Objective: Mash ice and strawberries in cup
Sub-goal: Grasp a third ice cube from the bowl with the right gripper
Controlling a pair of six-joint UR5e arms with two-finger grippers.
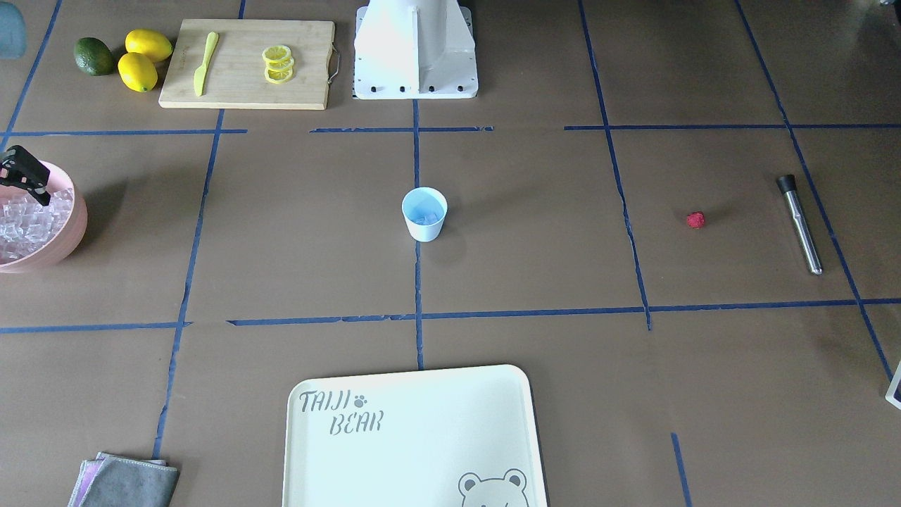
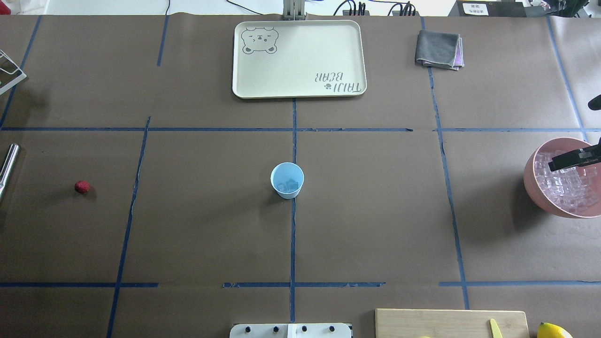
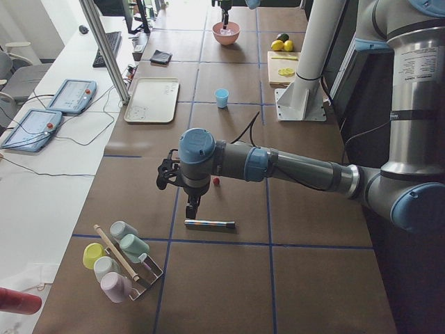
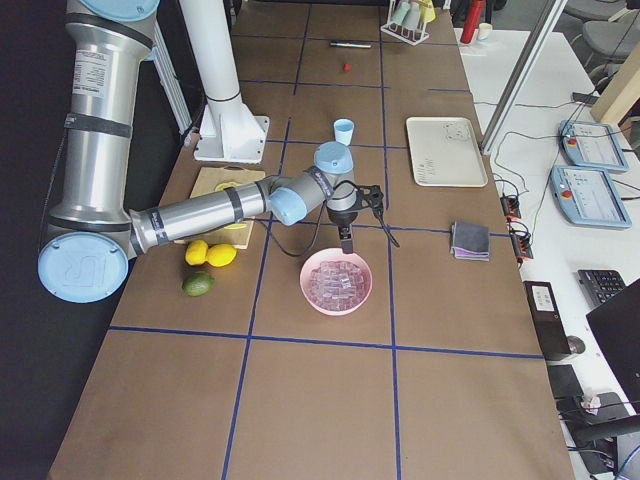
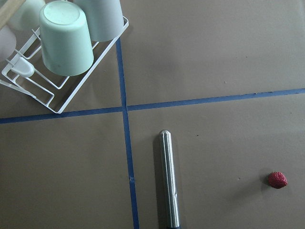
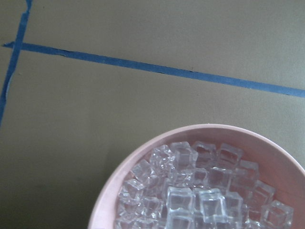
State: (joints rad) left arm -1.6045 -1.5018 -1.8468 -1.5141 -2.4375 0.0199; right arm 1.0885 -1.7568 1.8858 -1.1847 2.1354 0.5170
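At the middle of the table stands the cup (image 2: 287, 180), with a few cubes of ice (image 2: 289, 187) already lying in its bottom. Well off to the right, the right gripper (image 2: 556, 163) hangs over the near rim of the pink bowl (image 2: 531, 180), which is heaped with more cubes. Only part of the gripper shows, so I cannot tell how its jaws stand or whether they carry a cube. Far out on the left, the strawberry (image 2: 82, 187) lies on the table, well apart from the cup, and the metal masher (image 1: 799, 224) lies flat beyond it. The left gripper (image 3: 190, 209) hovers above that masher (seen only from the side, so its jaws cannot be judged). By my reading the ice is partly in. The berry has yet to go in, the masher is not picked up, and no mashing is done.
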